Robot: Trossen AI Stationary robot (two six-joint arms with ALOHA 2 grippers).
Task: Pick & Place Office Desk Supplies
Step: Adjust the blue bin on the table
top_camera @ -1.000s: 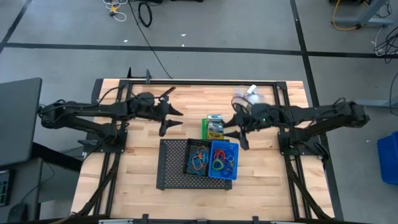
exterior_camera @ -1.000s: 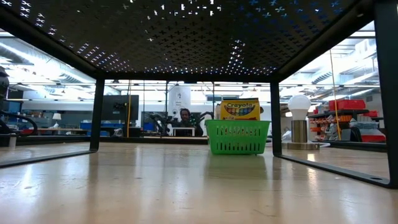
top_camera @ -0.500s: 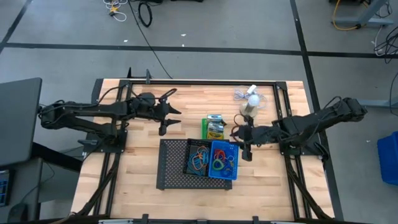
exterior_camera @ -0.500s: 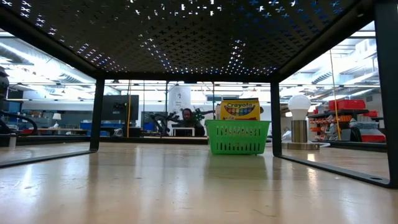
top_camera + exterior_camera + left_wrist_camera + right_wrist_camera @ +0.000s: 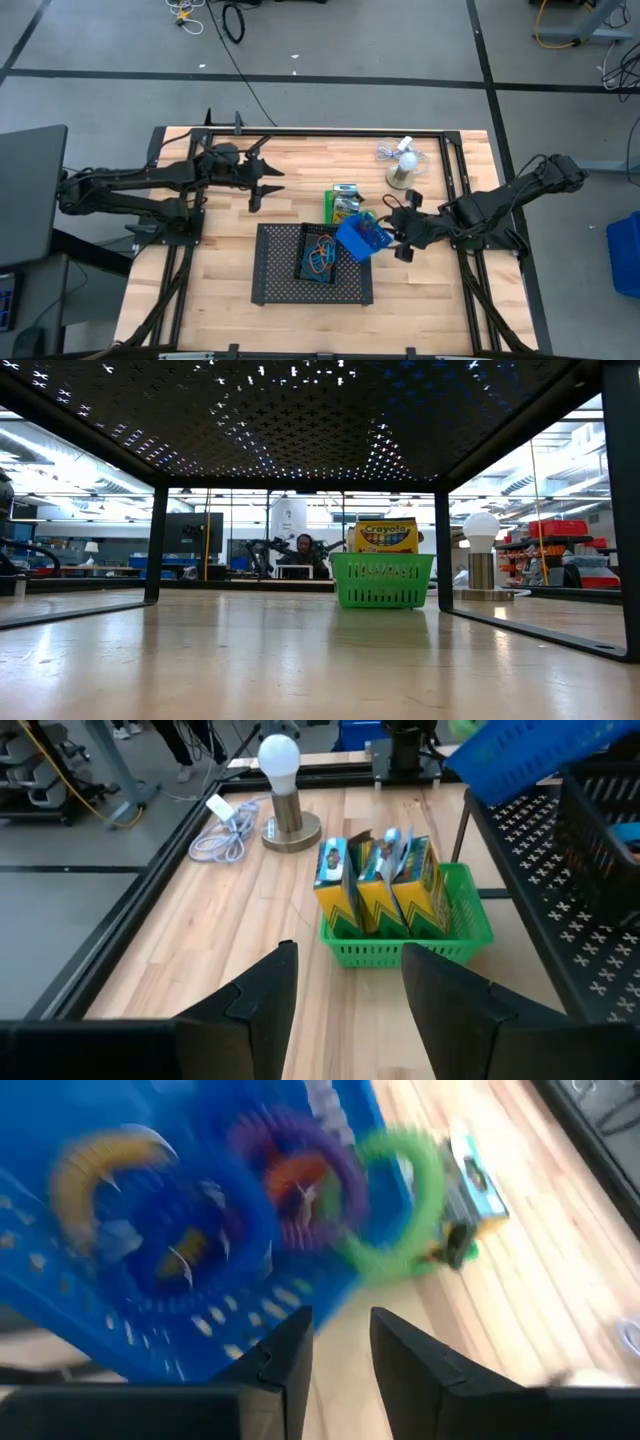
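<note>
Open beside tilted blue bin [image 5: 360,238], right end effector [image 5: 390,235]

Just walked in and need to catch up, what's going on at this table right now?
The right gripper is open beside the blue bin of coloured loops; the bin sits tilted at the right end of the black mesh tray. A black bin of rubber bands sits on that tray. The green bin with crayon boxes stands on the wooden table behind it. The left gripper hovers open over the table, holding nothing.
</note>
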